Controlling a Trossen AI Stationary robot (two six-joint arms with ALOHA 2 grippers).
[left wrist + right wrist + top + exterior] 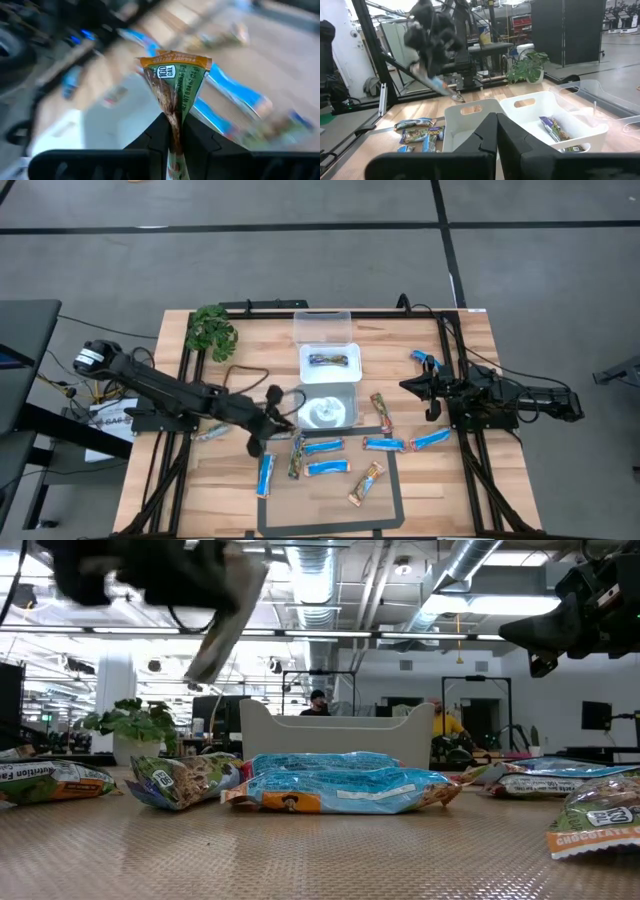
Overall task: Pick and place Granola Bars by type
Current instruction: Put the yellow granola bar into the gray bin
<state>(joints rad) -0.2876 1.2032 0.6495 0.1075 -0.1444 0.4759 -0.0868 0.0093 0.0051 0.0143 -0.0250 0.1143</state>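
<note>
The green-and-orange bar (176,85) pinched in the left arm's jaws carries a small white badge reading "100 CAL". Down at table level, the bar (598,820) at the far right edge shows "CHOCOLATE".

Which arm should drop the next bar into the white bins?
Left. Its tool is already shut on a green bar beside the bins; the right tool is shut and empty, off to the side.

Green-wrapped granola bar (176,85) in left gripper (175,145)
</note>
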